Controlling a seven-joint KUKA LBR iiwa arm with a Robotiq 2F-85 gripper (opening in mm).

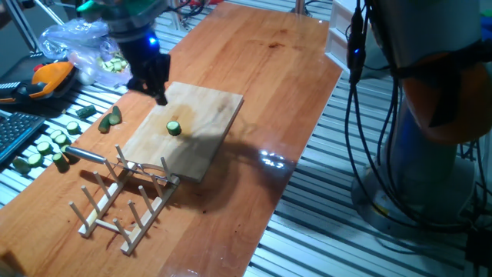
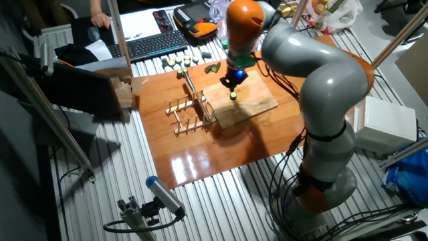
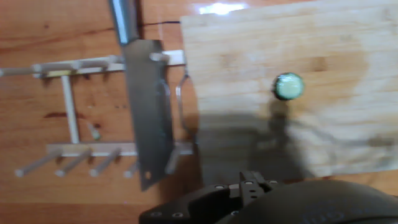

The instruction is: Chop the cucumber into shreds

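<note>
— Where is the cucumber [image 1: 174, 128]?
— Near the middle of the wooden cutting board [image 1: 207, 142], untouched.
— And the gripper [image 1: 156, 91]?
— Raised above the board's far corner, empty; its fingers are closed. A cleaver [image 3: 148, 118] rests on the wooden rack [image 1: 115, 198].

overhead glare on the table [image 1: 273, 160], blurred hand view

The knife [image 3: 146, 112] handle runs past the hand view's top edge, blurred.
</note>
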